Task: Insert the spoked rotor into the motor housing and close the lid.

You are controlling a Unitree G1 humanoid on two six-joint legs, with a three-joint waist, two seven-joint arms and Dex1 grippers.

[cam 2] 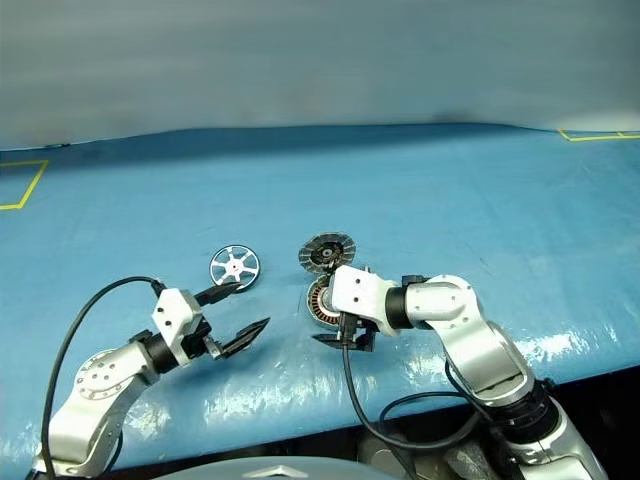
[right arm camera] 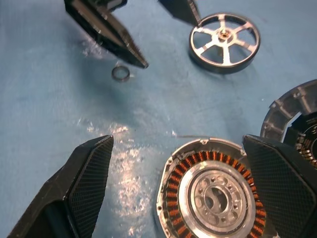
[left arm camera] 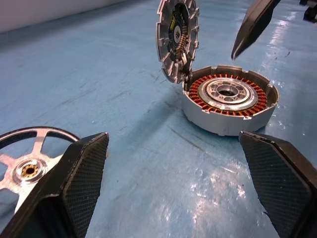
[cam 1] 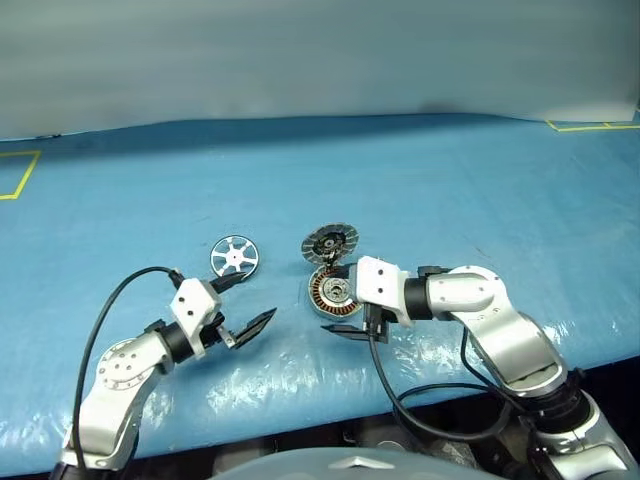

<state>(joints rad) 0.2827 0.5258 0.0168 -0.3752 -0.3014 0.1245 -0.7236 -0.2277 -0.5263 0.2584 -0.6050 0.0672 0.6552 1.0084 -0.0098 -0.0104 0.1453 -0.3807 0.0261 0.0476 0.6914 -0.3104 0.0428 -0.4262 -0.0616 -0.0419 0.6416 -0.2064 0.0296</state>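
Spoked rotor (cam 1: 234,256): flat on the blue table (cam 1: 450,190), left of the motor housing (left arm camera: 229,104), apart from it; housing open, copper windings exposed; lid (left arm camera: 177,38) upright at its rim; small dark ring (right arm camera: 121,73) loose nearby; left gripper (cam 1: 247,305) spread wide, empty; right gripper (cam 2: 339,341) spread wide over housing, empty.

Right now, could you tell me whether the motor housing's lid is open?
Open: the lid stands upright on the motor housing's rim, windings exposed.
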